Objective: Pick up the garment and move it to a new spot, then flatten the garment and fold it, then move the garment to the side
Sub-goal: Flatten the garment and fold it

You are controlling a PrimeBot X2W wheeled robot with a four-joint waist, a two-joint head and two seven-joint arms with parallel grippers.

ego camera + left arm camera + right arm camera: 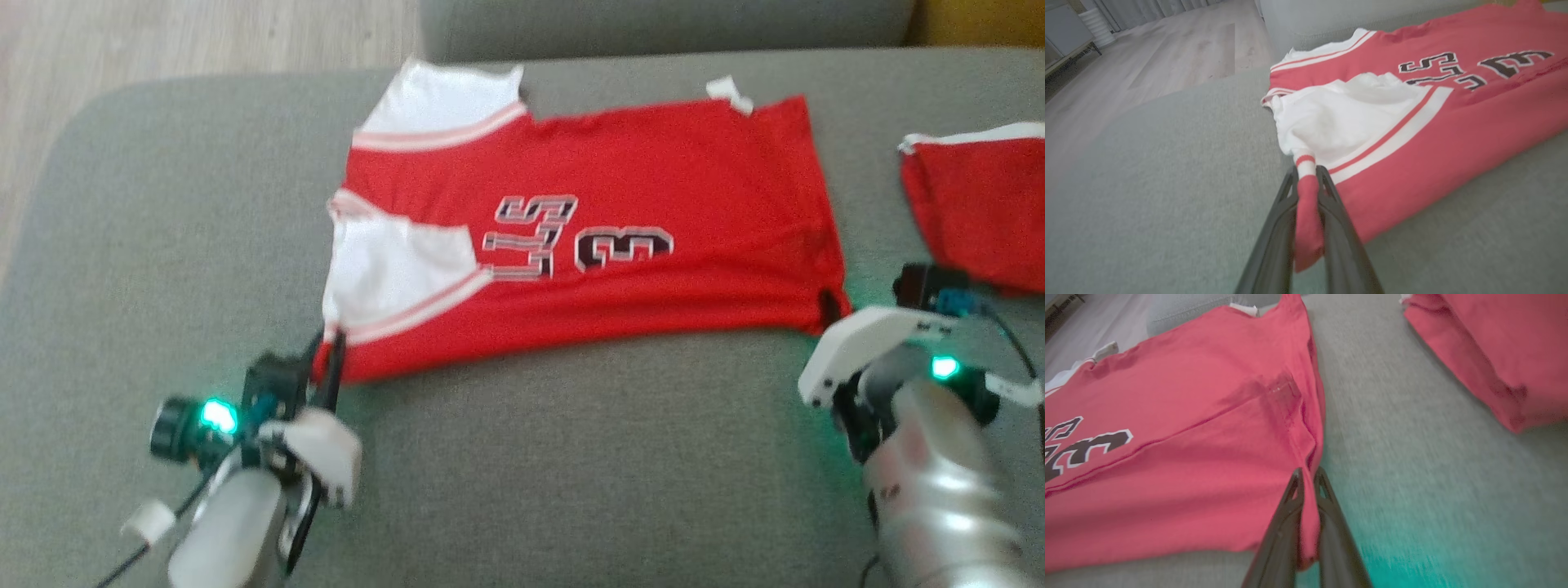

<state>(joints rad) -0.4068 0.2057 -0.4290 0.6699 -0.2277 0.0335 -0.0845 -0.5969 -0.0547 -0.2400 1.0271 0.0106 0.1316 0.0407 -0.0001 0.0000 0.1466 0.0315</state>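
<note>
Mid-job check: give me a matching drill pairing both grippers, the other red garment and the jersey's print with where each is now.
1. left gripper
2. right gripper
3. second red garment
4. black print

A. lying apart, at the right of the cushion
B. shut on the plain red corner of the jersey
C. mid-jersey
D. shut on the jersey's corner by the white sleeve

Pairs: 1-D, 2-B, 3-A, 4-C

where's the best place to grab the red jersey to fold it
By the two corners of its near long edge, coming in low from the robot's side. The jersey lies flat on the sofa, sleeves to the left, hem to the right, so that edge is free. The left gripper pinches the near sleeve end, the right gripper the near hem corner.
</note>
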